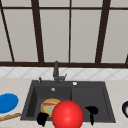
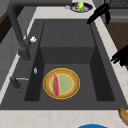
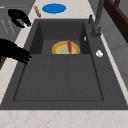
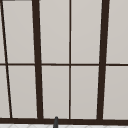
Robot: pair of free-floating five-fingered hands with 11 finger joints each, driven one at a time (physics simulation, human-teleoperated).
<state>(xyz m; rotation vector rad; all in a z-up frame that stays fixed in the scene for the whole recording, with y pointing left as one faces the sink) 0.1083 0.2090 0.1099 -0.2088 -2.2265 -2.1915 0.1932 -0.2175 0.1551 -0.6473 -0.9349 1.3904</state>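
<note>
Pale counter (image 1: 15,85), blue plate (image 1: 7,102), wooden stick (image 1: 10,117), dark dish (image 2: 80,7) at right

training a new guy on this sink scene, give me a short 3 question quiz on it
1. True or false: the plate lies on the counter beside the sink.
2. What lies left of the sink in the front view? A) blue disc B) kettle C) sponge
3. Fill in: the left hand and right hand hover over the sink's ____ edge.

Key:
1. False, it lies in the basin.
2. A
3. front
</note>
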